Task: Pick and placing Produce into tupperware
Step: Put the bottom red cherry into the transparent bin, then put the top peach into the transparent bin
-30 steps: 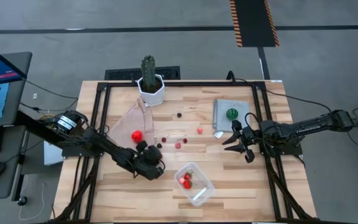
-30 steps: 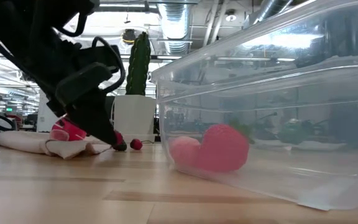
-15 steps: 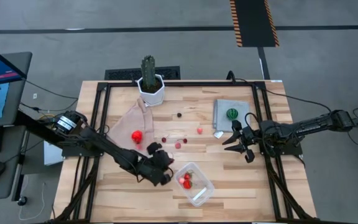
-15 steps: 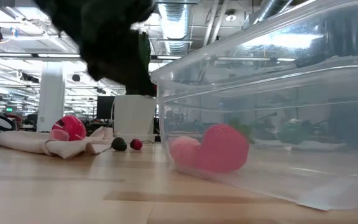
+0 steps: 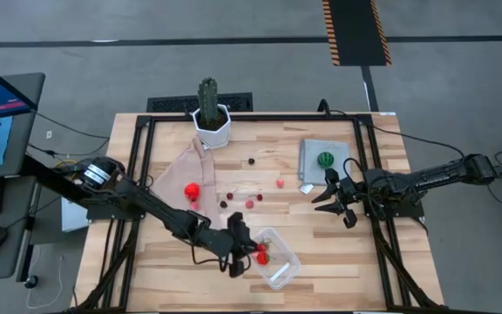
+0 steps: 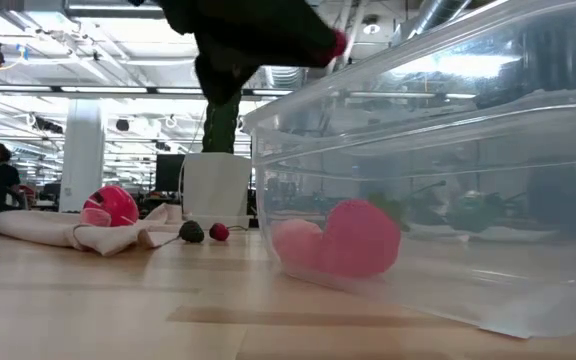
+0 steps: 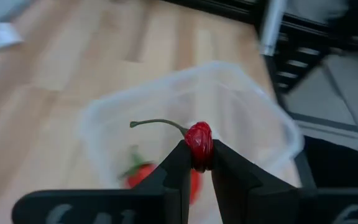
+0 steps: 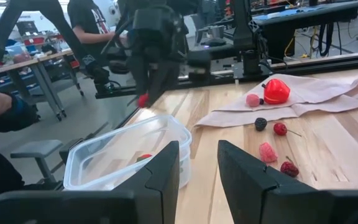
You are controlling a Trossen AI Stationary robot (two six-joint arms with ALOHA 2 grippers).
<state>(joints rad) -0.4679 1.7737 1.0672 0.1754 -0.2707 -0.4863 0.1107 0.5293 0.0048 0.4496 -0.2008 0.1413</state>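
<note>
My left gripper (image 7: 197, 163) pinches a red cherry (image 7: 198, 140) just above the near rim of the tupperware (image 5: 279, 266); the open box lies directly ahead and below

1 tupperware (image 5: 274, 257), 1 cactus (image 5: 209, 94), 2 mats (image 5: 312, 161)

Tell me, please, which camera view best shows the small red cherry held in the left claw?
The left wrist view: the cherry with its stem fills the middle, pinched in the left claw over the tupperware. The right wrist view shows a red dot; the low view a sliver; the high view hides it.
</note>
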